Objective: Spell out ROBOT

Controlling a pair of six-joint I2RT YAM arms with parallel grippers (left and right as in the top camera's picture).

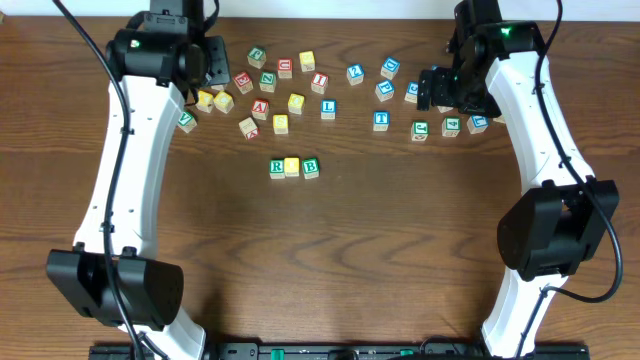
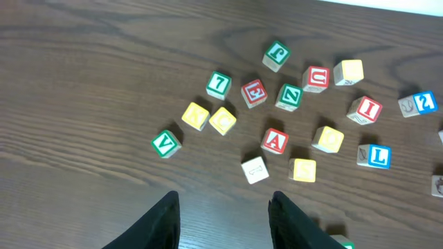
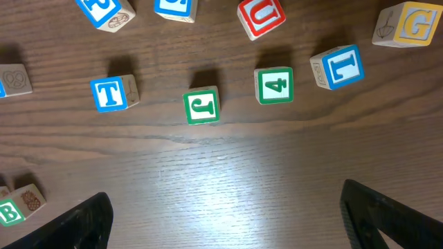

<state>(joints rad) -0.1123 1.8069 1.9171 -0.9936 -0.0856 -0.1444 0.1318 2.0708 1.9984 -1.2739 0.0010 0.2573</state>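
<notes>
1. Black left gripper [image 2: 225,202] hangs spread apart, nothing between its fingers, over the dark wooden table [image 2: 83,104].
2. Wide apart and empty, the right gripper [image 3: 225,195] hovers near the blue-framed wooden T cube [image 3: 109,94].
3. Mid-table, the green-framed R cube [image 1: 277,167], a yellow-faced cube [image 1: 292,166] and the green-framed B cube [image 1: 311,168] sit touching in a row.

Left hand [image 2: 223,207], right hand [image 3: 225,204]: agape, empty

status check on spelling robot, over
both open, empty: left gripper, right gripper. R cube, yellow cube, B cube lined up mid-table; T cube not yet placed. J cube beside it, apart.
</notes>
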